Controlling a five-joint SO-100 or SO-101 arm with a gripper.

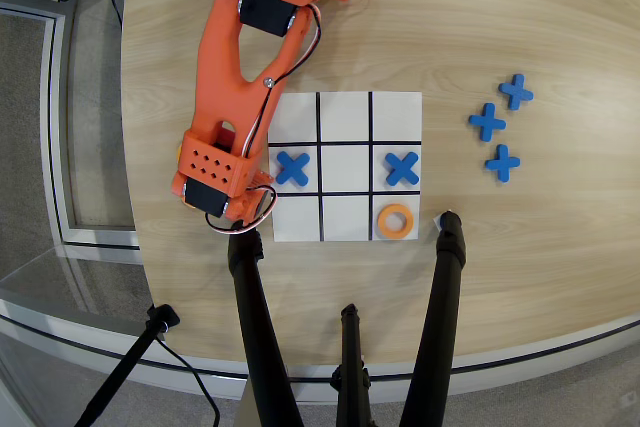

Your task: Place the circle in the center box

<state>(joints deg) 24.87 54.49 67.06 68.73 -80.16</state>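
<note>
The white 3x3 grid board point(345, 115) lies in the middle of the wooden table. Its center box point(345, 168) is bare. One orange ring point(396, 221) lies flat in the bottom right square. Blue X pieces lie in the middle left square point(292, 168) and the middle right square point(402, 168). My orange arm reaches down from the top. My gripper point(228, 205) hangs over the table just left of the board's bottom left corner. Its fingers are hidden under the arm's own body, so I cannot tell whether they are open or hold anything. Other orange rings are hidden.
Three spare blue X pieces point(502, 162) lie on the table right of the board. Black tripod legs point(255, 327) point(440, 307) rise from the near table edge just below the board. The table's curved edge runs along the left and bottom.
</note>
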